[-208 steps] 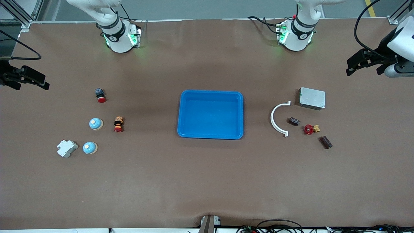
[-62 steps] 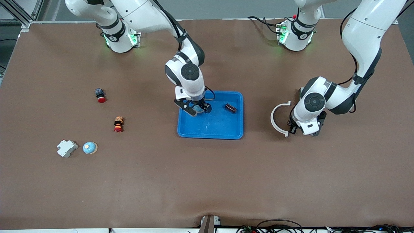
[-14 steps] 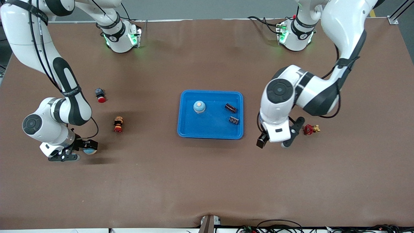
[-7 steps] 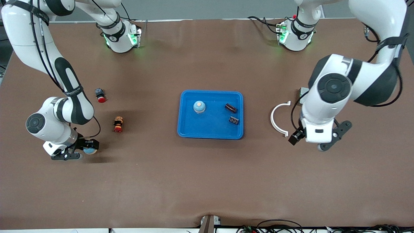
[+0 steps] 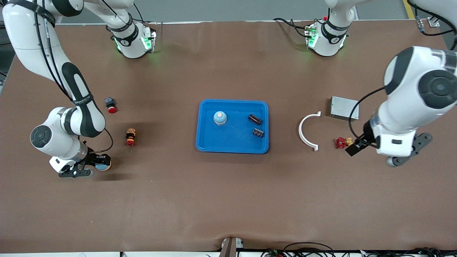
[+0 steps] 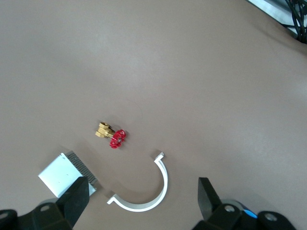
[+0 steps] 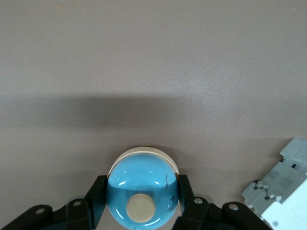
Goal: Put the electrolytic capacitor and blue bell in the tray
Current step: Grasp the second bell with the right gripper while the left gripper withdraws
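The bright-blue tray [image 5: 232,147] lies mid-table. In it are one blue bell [image 5: 220,117] and two dark electrolytic capacitors [image 5: 254,119] [image 5: 258,132]. A second blue bell [image 5: 104,165] stands on the table toward the right arm's end. My right gripper [image 5: 93,166] is low at it. In the right wrist view the fingers [image 7: 96,199] press both sides of that bell [image 7: 142,187], with my right gripper [image 7: 142,203] shut on it. My left gripper [image 5: 391,151] is open and empty, high over the left arm's end of the table. Its spread also shows in the left wrist view [image 6: 142,203].
A white half-ring [image 5: 306,131], a red-handled brass valve [image 5: 342,142] and a grey metal box [image 5: 344,107] lie toward the left arm's end. Two red-capped buttons [image 5: 111,106] [image 5: 130,137] lie toward the right arm's end. A white breaker [image 7: 283,191] is beside the held bell.
My left arm has swung away from the tray toward its own end of the table, gripper open and empty. My right gripper has stayed low at the second bell, shifting only slightly.
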Controlling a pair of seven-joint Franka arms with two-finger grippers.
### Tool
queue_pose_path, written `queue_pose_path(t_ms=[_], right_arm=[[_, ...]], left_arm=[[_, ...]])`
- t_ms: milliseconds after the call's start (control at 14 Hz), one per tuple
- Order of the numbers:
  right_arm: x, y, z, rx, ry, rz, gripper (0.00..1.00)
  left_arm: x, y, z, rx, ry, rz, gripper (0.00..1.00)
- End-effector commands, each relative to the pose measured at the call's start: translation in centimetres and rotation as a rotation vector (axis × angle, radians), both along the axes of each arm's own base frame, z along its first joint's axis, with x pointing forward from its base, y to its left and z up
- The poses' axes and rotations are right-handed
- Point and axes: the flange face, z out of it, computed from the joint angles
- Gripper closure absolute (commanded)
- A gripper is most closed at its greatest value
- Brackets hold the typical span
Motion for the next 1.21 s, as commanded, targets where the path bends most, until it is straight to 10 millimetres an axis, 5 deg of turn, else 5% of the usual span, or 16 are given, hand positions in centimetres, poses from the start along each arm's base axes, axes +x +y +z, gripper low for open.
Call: queue_pose_path(t_ms=[0, 427, 641, 1139], right_arm=[[0.4, 1.9, 3.5, 0.017, 0.026, -0.041, 1.00], [0.6, 6.8, 6.1, 0.023, 0.028, -0.145, 1.00], [-0.3, 13.4, 8.4, 0.027, 0.052, -0.278, 1.00], [-4.6, 33.4, 11.6, 0.068, 0.016, -0.553, 1.00]], left_arm=[[-1.1, 0.3, 2.4, 0.002, -0.002, -0.040, 0.00], [-2.5, 2.4, 4.8, 0.036, 0.031, -0.157, 0.00], [-3.4, 4.3, 6.7, 0.007, 0.033, -0.239, 0.00], [-7.1, 9.4, 11.2, -0.078, 0.031, -0.379, 0.00]])
